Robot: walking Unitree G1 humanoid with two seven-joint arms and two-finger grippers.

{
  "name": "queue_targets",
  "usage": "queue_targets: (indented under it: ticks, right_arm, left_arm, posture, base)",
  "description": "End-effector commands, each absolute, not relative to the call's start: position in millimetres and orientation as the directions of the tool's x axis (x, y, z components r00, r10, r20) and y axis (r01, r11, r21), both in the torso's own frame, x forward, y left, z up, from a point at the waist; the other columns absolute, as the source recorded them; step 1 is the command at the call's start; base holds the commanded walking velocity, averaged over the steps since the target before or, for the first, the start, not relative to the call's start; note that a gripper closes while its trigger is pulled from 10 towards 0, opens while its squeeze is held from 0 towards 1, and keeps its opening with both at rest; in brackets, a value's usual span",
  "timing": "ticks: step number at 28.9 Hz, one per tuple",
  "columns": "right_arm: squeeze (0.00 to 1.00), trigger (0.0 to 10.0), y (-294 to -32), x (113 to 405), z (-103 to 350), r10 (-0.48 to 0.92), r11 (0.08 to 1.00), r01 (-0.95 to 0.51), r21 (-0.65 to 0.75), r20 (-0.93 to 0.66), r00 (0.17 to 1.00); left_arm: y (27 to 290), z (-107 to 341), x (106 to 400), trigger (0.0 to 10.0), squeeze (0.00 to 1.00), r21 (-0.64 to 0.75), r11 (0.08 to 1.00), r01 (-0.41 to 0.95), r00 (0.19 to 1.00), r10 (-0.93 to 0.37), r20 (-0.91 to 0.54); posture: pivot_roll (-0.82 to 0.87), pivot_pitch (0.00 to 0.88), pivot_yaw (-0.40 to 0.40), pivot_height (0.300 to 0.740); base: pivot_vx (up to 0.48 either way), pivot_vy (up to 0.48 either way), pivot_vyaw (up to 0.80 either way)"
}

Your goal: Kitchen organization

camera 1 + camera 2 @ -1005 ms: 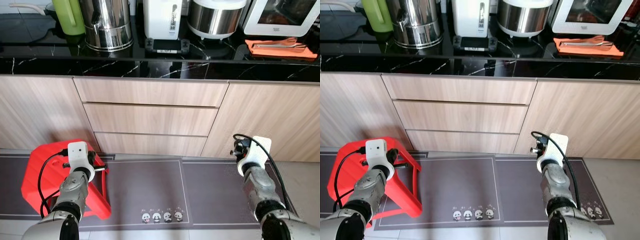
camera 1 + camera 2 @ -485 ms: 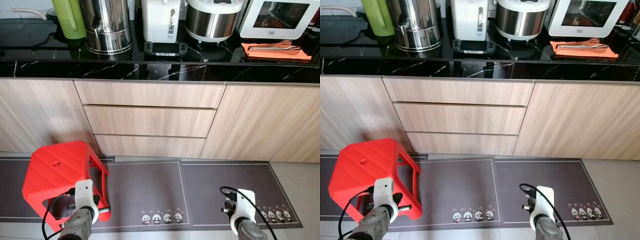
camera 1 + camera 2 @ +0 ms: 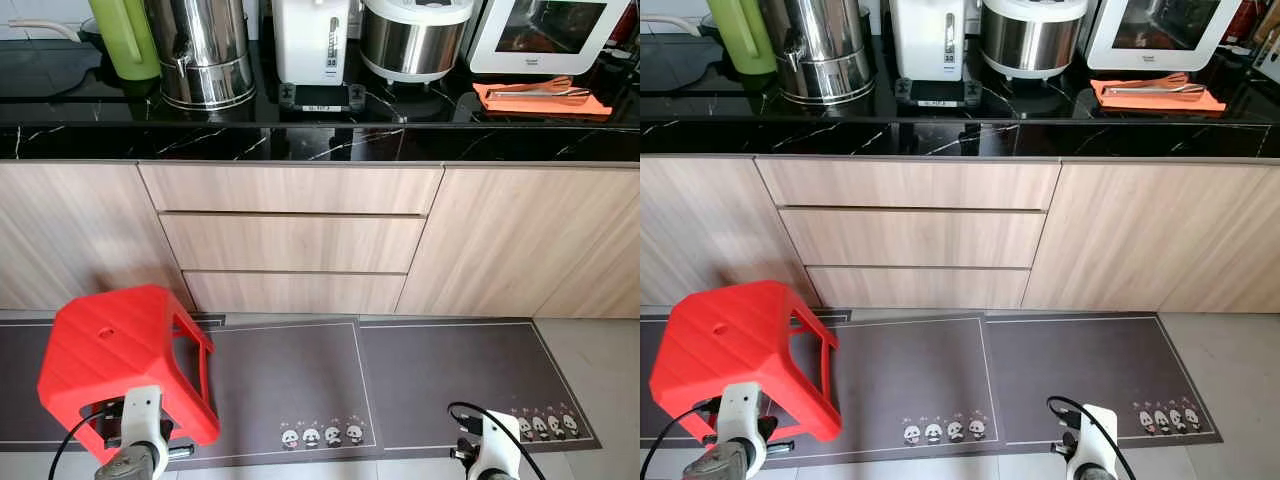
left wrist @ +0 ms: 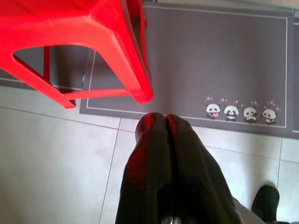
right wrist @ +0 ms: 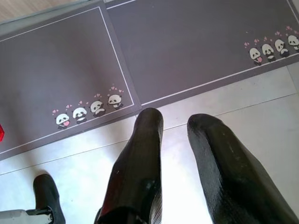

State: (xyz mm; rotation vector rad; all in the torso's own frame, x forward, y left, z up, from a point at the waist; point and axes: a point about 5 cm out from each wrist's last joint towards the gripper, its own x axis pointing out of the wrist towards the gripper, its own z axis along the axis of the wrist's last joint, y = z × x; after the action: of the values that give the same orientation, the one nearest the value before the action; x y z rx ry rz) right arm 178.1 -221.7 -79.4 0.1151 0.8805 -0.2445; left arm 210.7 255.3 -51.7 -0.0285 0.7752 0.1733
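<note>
A red stool [image 3: 120, 350] is standing on the grey panda mat [image 3: 300, 380] below the wooden drawers [image 3: 290, 240], with appliances lining the black counter [image 3: 320, 140]. In the wrist views, the left gripper [image 4: 161, 122] is hanging with fingers pressed together, empty, just beside the stool's leg. The right gripper [image 5: 175, 123] is hanging with fingers parted, holding nothing, over pale floor tiles [image 5: 261, 107].

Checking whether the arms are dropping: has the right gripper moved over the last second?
Yes. The right gripper has dropped from in front of the cabinet to above the floor tiles.

Glossy black jaws, white cabled wrist modules [image 3: 141, 415]
</note>
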Motion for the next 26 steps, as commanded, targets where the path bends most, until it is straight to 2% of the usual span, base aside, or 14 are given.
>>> queue_targets:
  ticks: [1,15,21,24,26]
  right_arm:
    - [0.0,10.0,-221,180,-79,-0.166,0.961,0.276,0.009,-0.78,0.604]
    - [0.0,10.0,-221,184,-78,-0.155,0.963,0.27,0.013,-0.791,0.592]
    - [0.0,10.0,-221,186,-77,-0.154,0.962,0.273,0.016,-0.791,0.592]
    - [0.0,10.0,-222,187,-76,-0.155,0.961,0.276,0.018,-0.791,0.592]
    - [0.0,10.0,-222,187,-76,-0.156,0.961,0.277,0.018,-0.791,0.591]
  left_arm:
    - [255,-59,200,10.0,0.0,0.036,0.984,-0.173,0.661,0.143,-0.737]
    - [248,-65,193,10.0,0.0,0.034,0.982,-0.188,0.633,0.147,-0.76]
    - [239,-63,204,10.0,0.0,0.063,0.985,-0.163,0.631,0.153,-0.76]
    - [237,-63,205,10.0,0.0,0.069,0.982,-0.173,0.626,0.164,-0.762]
    - [238,-63,204,10.0,0.0,0.044,0.977,-0.21,0.624,0.168,-0.763]
  posture:
    - [0.07,0.0,-0.013,0.74]
    - [0.08,0.0,-0.015,0.74]
    - [0.08,0.0,-0.015,0.74]
    - [0.08,0.0,-0.015,0.74]
    - [0.08,0.0,-0.016,0.74]
  base:
    - [0.0,0.0,0.0]
    - [0.0,0.0,-0.62]
    - [0.0,0.0,-0.66]
    - [0.0,-0.441,-0.66]
    - [0.0,0.0,-0.66]
